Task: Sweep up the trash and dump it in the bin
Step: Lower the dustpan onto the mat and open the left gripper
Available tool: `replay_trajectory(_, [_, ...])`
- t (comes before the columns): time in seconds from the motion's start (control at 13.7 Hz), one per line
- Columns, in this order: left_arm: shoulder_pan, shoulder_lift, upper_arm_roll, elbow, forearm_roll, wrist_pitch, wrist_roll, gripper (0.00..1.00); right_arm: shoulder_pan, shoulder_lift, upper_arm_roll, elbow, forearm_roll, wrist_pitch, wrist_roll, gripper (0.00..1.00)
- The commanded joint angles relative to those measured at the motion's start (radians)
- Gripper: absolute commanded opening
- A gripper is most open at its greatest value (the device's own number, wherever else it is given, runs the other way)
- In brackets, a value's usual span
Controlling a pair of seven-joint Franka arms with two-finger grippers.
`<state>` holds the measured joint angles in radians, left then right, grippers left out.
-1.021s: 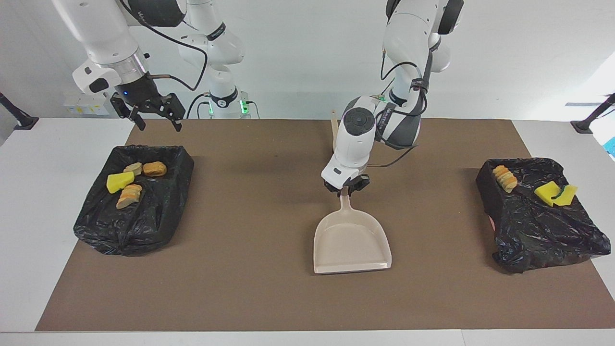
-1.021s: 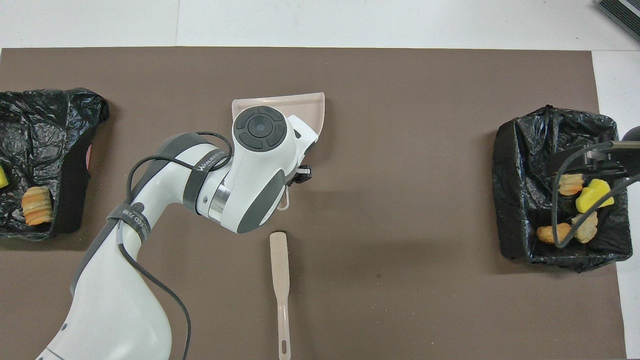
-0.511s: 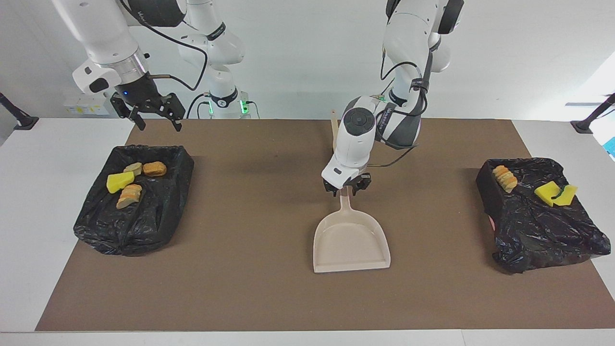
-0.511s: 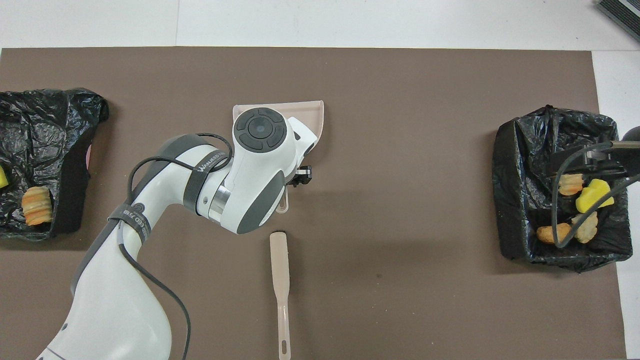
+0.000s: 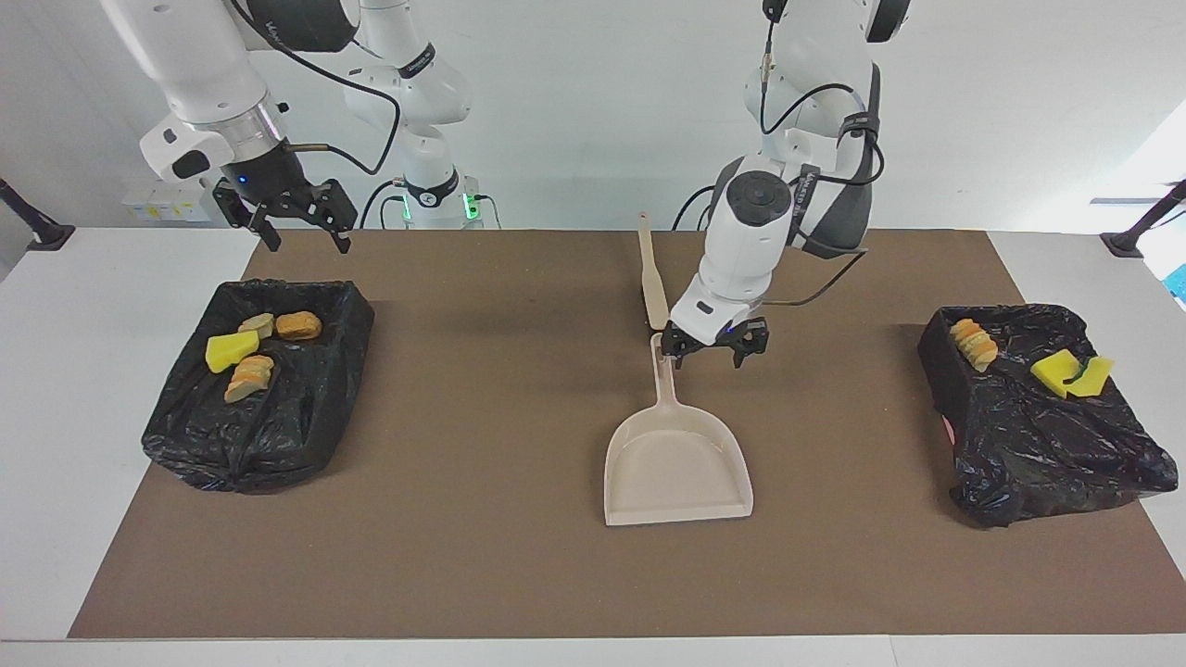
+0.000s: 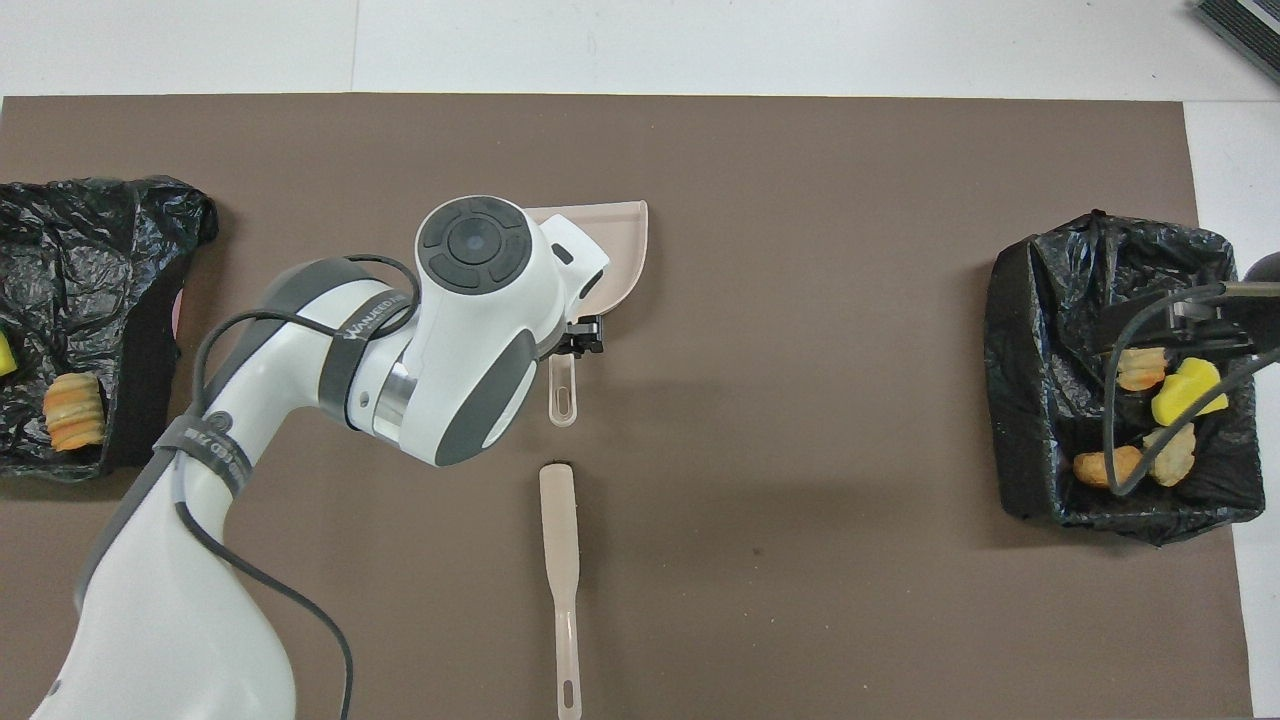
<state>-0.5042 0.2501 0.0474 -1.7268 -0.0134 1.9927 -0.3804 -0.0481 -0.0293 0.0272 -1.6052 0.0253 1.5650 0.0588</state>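
Both my grippers stand open: left gripper (image 5: 709, 351) over the dustpan (image 5: 676, 463) handle, empty pan flat on the table (image 5: 482, 556); right gripper (image 5: 296, 218) waits, trash (image 5: 243, 352) already binned.

Trash, right arm's end: we count four pieces in the black-lined bin (image 5: 278, 408) there. A bright yellow sponge wedge (image 5: 230, 351) lies flat; just beside it, nearer the robots, sit a pale tan lump (image 5: 257, 324) and an orange-brown lump (image 5: 298, 325), touching each other. A ridged tan-orange foam chunk (image 5: 248, 378) lies farther from the robots, just beside the wedge.

Trash, left arm's end: we see three pieces on the second black-lined bin (image 5: 1038, 445). A ridged orange-beige chunk (image 5: 975, 344) rests in the corner nearest the table's middle. Two yellow sponge wedges (image 5: 1072, 374) lie side by side, touching, with something dark between them.
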Motion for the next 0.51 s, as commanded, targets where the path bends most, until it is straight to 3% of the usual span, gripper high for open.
replay_trajectory(0.0, [0.088,-0.179,-0.006,-0.149,0.016,0.000,0.125,1.00,-0.004,-0.021,0.000,-0.022,0.016,-0.005,0.018,1.00])
replay_trajectory(0.44, [0.259,-0.351,-0.004,-0.158,0.015,-0.187,0.382,1.00,-0.004,-0.021,0.000,-0.022,0.016,-0.005,0.018,1.00])
